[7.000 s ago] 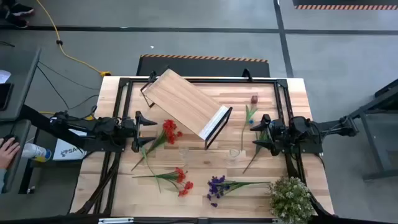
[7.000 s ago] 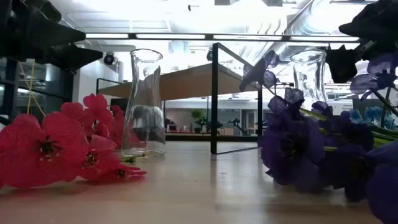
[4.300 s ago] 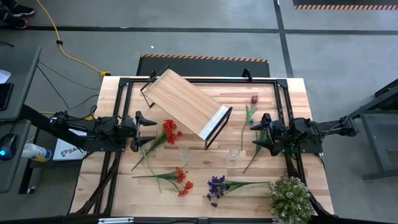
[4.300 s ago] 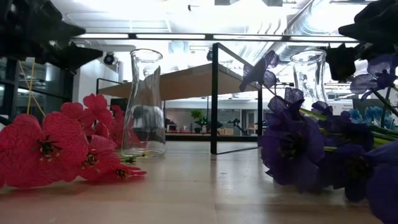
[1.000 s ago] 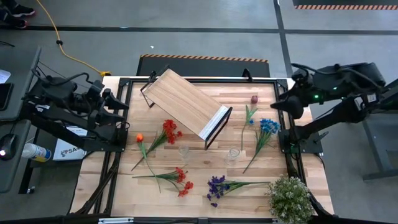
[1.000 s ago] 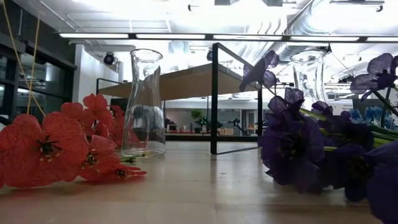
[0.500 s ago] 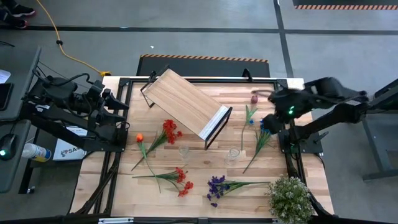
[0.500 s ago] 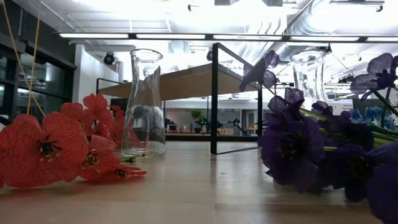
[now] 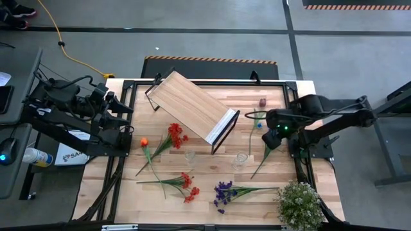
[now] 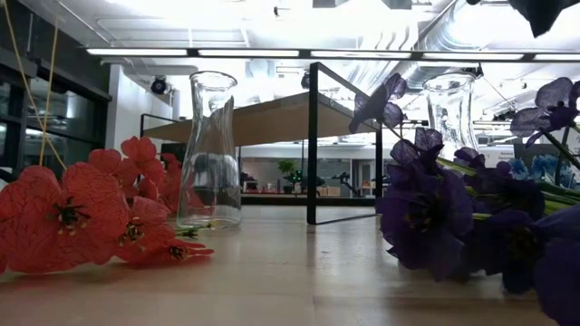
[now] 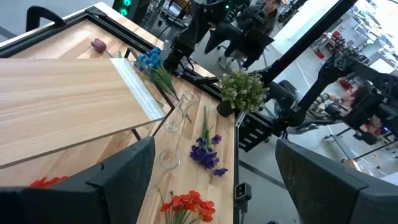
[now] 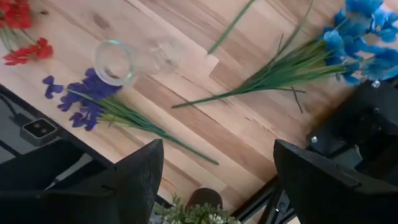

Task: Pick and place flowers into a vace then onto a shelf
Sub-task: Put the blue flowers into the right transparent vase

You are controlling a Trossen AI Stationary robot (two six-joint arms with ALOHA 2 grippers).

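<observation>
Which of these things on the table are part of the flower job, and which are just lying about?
Part of the job:
- thin green-stemmed flowers: red, orange, purple, blue
- two clear glass vases
- light wooden shelf with black metal ends

Just lying about:
- bushy pale green-white plant
- yellow cable on the floor

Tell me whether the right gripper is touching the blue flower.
Apart. The right wrist view shows the open right gripper above the table, with the blue flower lying flat on the wood beyond its fingers.
</observation>
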